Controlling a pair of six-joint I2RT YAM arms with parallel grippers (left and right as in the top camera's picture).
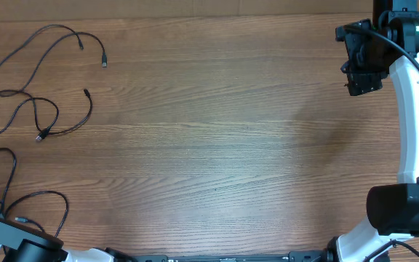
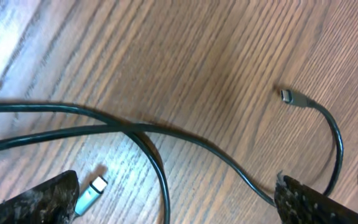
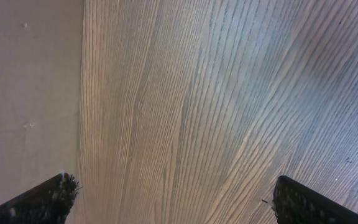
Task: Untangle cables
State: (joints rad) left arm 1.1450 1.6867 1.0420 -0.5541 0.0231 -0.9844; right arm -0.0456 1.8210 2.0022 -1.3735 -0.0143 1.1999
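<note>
Overhead, we saw thin black cables (image 1: 36, 109) lying in loose loops on the left of the brown wood-grain table (image 1: 217, 145), well apart from the black right gripper (image 1: 361, 76) at the far right corner. Left wrist: the fingers of the left gripper (image 2: 176, 199) stood wide apart over crossing cable strands, gripping nothing. Right wrist: its fingers stood apart over the table.

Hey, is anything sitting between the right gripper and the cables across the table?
Nothing visible does. Only wooden table surface lies between the open right gripper at the far right and the cables at the far left.
</note>
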